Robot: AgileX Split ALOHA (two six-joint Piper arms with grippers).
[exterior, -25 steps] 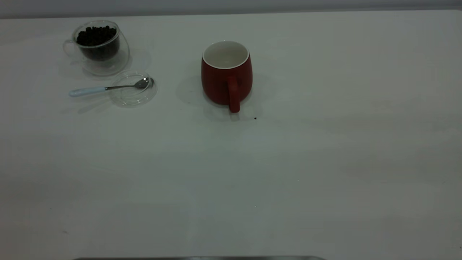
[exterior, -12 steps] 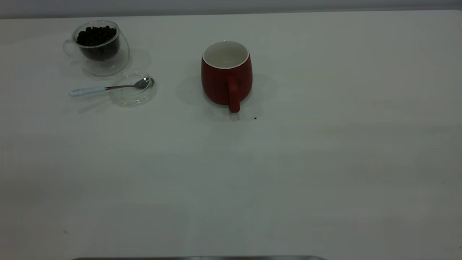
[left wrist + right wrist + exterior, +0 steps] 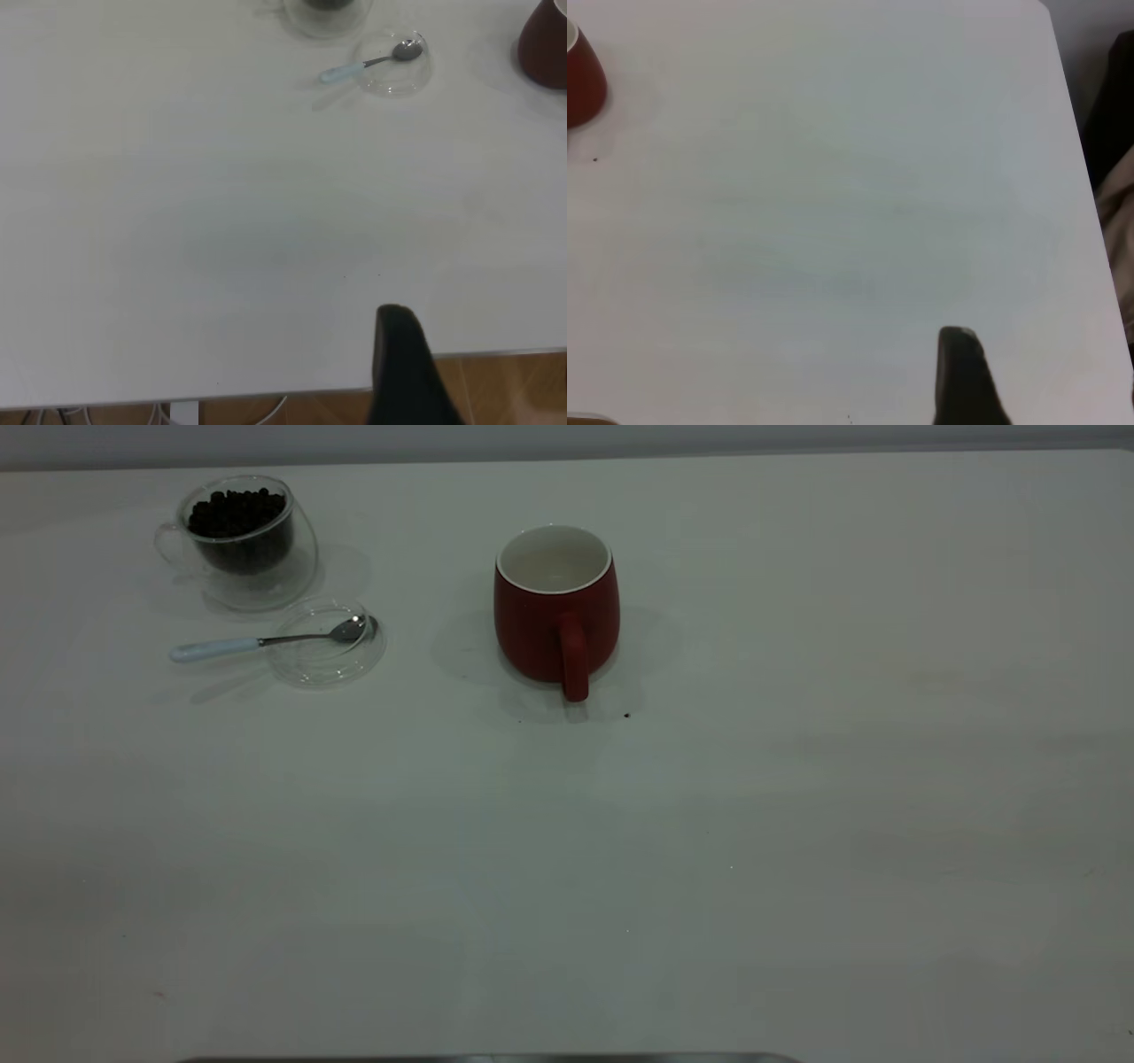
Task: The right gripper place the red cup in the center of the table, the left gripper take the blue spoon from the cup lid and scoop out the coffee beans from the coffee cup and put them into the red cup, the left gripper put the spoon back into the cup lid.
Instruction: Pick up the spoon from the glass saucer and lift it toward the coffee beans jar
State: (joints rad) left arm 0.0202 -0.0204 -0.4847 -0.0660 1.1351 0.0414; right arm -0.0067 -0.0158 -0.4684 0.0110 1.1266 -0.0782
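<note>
The red cup [image 3: 556, 611] stands upright near the middle of the white table [image 3: 620, 850], its handle toward the camera and its white inside bare. At the far left the clear coffee cup [image 3: 241, 540] holds dark coffee beans [image 3: 237, 512]. Just in front of it lies the cup lid [image 3: 326, 645], with the blue spoon [image 3: 257, 641] resting its bowl in the lid and its handle pointing left. Neither arm shows in the exterior view. My left gripper [image 3: 403, 372] hangs over the table's near edge, far from the spoon [image 3: 368, 64]. My right gripper [image 3: 961, 381] hovers over bare table, well away from the red cup [image 3: 583, 80].
A tiny dark speck [image 3: 627, 715] lies just right of the red cup's handle. The left wrist view shows the table's front edge [image 3: 266, 394] with wooden floor beyond. The right wrist view shows the table's side edge [image 3: 1076, 133] and a dark shape [image 3: 1112, 97] past it.
</note>
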